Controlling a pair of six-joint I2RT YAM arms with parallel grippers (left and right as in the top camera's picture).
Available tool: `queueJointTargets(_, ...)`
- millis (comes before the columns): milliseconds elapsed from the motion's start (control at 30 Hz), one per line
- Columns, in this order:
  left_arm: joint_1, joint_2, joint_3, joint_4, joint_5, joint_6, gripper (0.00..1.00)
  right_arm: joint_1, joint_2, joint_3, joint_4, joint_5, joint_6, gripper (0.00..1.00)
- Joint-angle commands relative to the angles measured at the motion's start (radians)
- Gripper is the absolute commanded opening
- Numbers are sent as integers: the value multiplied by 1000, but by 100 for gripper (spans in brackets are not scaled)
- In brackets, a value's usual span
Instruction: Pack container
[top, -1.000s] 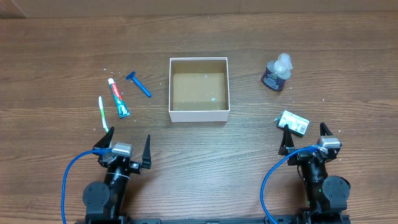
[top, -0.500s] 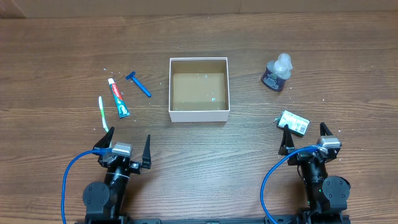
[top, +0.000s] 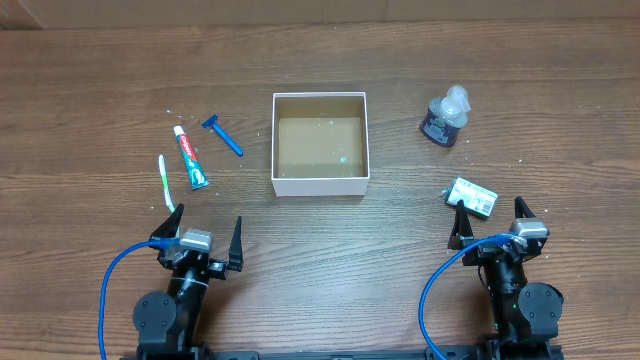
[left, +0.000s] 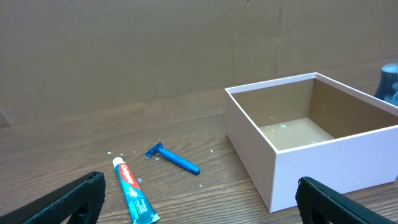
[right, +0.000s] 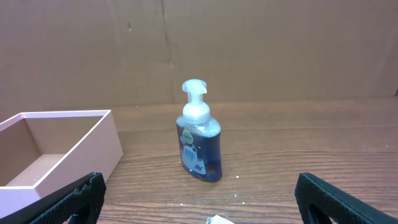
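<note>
On my far left the toothbrush (top: 163, 180) lies just ahead of the left gripper (top: 208, 222), its near end close to the outer finger. Beside it the toothpaste tube (top: 191, 157) lies along much the same line. The blue razor (top: 223, 136) lies slanted a little further out, near the left wall of the container (top: 320, 185) but apart from it. The left arm sits folded low at the near edge of the table (top: 320, 260), pointing toward the far edge, jaws spread wide and holding nothing.

The container sits at mid-table, square to me, top open, with only small specks on its brown floor. A broad strip of bare wood lies between its near wall and both arms.

Right of it the soap pump bottle (top: 445, 115) stands upright, well apart from the box wall. Nearer to me a small packet (top: 472, 196) lies just ahead of the right gripper (top: 488, 222), close to its inner finger; I cannot tell whether they touch. The right arm is folded low like the left, jaws fully parted, nothing between them.
</note>
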Motion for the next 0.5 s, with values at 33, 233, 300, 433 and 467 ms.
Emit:
queueJointTargets(33,7,-9,-3,0,-2,-10,100,-7,-10,-11,6,-5,-4,100)
queueJointTargets(233,7,-9,-3,0,-2,-10,100,-7,-10,-11,6,-5,-4,100)
queueJointTargets(300,7,-9,-3,0,-2,-10,100,-7,-10,-11,6,-5,-4,100)
queueJointTargets(433,7,-9,-3,0,-2,-10,100,-7,-10,-11,26,30,-4,100)
queueJointTargets(467,7,-9,-3,0,-2,-10,100,-7,-10,-10,42,27,-4,100)
